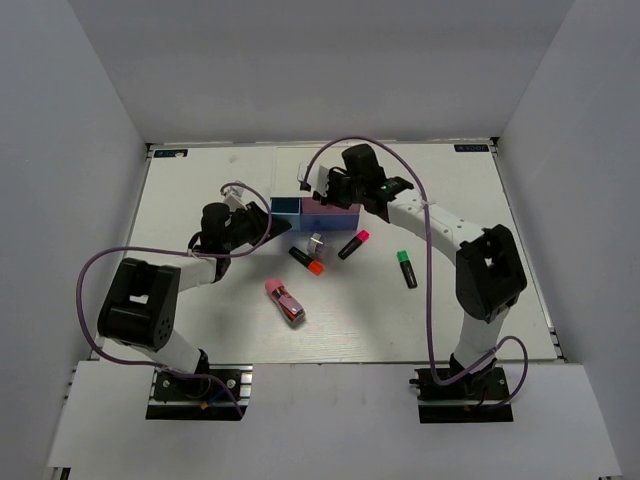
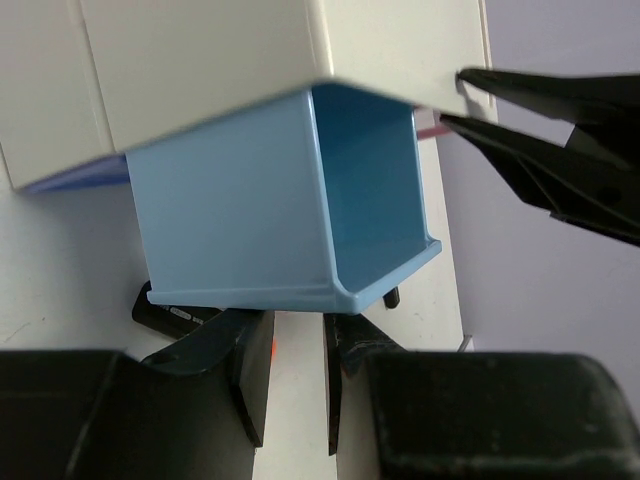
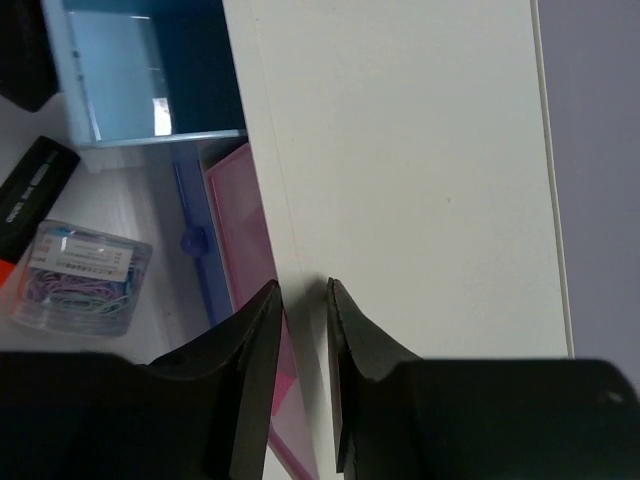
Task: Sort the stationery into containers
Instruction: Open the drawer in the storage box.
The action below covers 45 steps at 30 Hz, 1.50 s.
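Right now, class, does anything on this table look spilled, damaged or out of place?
Nothing looks spilled or broken. The orange-capped marker, pink-capped marker, green-capped marker and pink pencil case lie loose at different angles, unsorted, near the open blue drawer.

A fixed camera high behind both arm bases looks steeply down on the whole white bench (image 1: 200,300). Each wrist camera sits just behind its own pincer, pressed close to the white mini cabinet (image 3: 400,150). All three views share the open blue drawer (image 2: 270,210).
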{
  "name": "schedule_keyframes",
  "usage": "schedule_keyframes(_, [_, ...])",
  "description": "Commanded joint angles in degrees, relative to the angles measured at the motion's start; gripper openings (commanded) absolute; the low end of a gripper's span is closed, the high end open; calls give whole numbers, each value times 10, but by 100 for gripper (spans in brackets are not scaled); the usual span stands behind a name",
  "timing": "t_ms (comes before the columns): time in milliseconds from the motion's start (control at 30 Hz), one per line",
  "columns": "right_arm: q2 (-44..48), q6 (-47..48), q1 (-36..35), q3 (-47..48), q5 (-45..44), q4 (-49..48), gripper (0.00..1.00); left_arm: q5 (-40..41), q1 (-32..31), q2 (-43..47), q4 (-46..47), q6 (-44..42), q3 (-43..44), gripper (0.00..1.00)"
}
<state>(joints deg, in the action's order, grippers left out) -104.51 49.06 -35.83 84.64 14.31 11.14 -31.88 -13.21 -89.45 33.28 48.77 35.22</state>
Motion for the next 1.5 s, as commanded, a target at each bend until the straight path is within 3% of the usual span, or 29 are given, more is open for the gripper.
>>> schedule_keyframes(0, [-39, -3, 0, 44, -64, -29, 28, -56, -10, 17, -72, -5, -2, 6])
schedule_keyframes(200, [-70, -19, 0, 97, -96, -12, 27, -61, -10, 47, -95, -5, -18, 6])
schedule_keyframes(400, [-63, -19, -1, 90, -76, -3, 27, -61, -10, 66, -106, -5, -35, 9])
schedule_keyframes(600, [-32, -6, 0, 69, -9, 23, 48, -61, -10, 49, -120, -5, -24, 32])
schedule_keyframes(733, [-4, -3, 0, 43, 15, 20, 79, -56, -10, 43, -120, -5, 0, 36])
schedule_keyframes(800, [9, -9, 1, 34, 22, 10, 83, -56, -10, 31, -120, -5, 14, 37])
schedule_keyframes(1200, [111, -37, 1, -25, 70, -7, 80, -50, -10, 7, -131, -5, 49, 41])
schedule_keyframes(1300, [135, -38, 2, -52, 112, 12, 77, -50, -5, 22, -131, -5, 43, 47])
schedule_keyframes(1333, [146, -35, 2, -61, 128, 13, 77, -44, -5, 27, -136, -5, 38, 54])
schedule_keyframes(1400, [156, -28, 3, -79, 154, 28, 75, -44, 1, 36, -136, -5, 32, 55])
schedule_keyframes(1433, [170, -25, 3, -85, 169, 30, 75, -44, 1, 44, -142, -5, 26, 65])
schedule_keyframes(1467, [174, -14, 2, -103, 176, 36, 74, -44, 1, 44, -152, -10, 26, 65])
